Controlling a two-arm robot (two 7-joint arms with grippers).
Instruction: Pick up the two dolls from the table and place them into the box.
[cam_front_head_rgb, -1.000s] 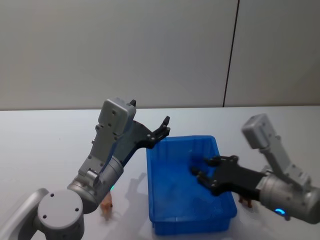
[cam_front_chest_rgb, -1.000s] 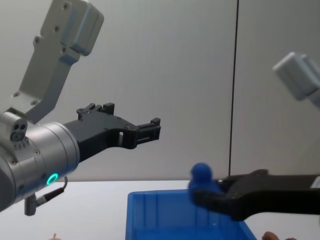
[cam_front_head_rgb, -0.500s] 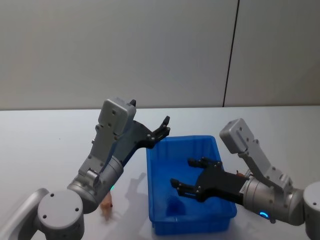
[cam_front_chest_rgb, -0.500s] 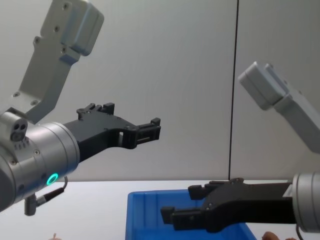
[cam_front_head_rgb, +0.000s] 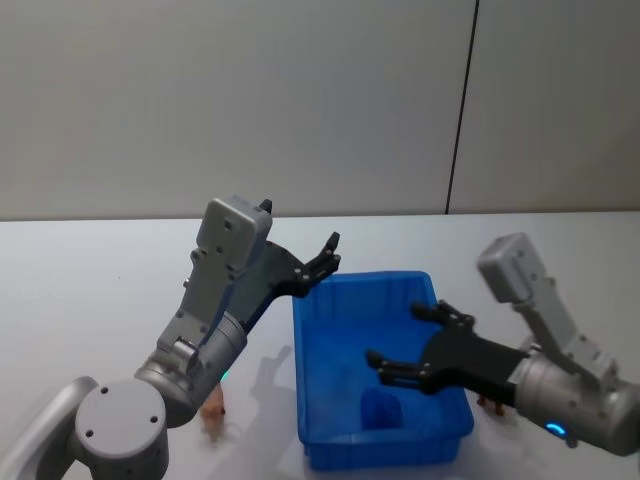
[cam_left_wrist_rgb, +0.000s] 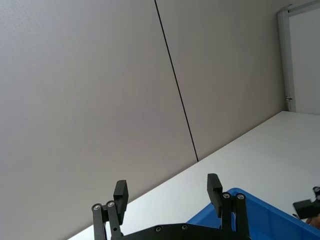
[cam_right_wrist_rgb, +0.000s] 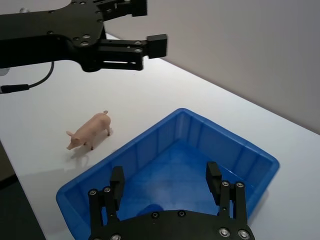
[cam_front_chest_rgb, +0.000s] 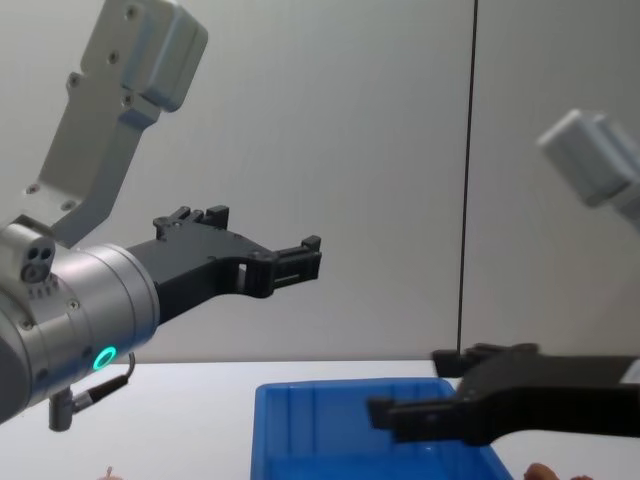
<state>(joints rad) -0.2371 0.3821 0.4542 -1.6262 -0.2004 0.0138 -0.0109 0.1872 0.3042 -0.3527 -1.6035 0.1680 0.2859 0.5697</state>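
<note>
Right gripper (cam_front_head_rgb: 393, 334), open and empty over the box (cam_front_head_rgb: 360, 279), could clip its rim reaching the seemingly brown doll (cam_front_head_rgb: 490, 403); left gripper (cam_front_head_rgb: 322, 258) hangs raised, open.

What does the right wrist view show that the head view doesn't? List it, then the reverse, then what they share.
Right wrist view, not head: the peach-pink doll whole, a pig standing on the table, apart from the box. Head view, not right wrist: the reddish-brown doll, glimpsed on the table behind the right arm, at the box's right side. Shared: the box, the left gripper open and raised, the right gripper open over the box.
</note>
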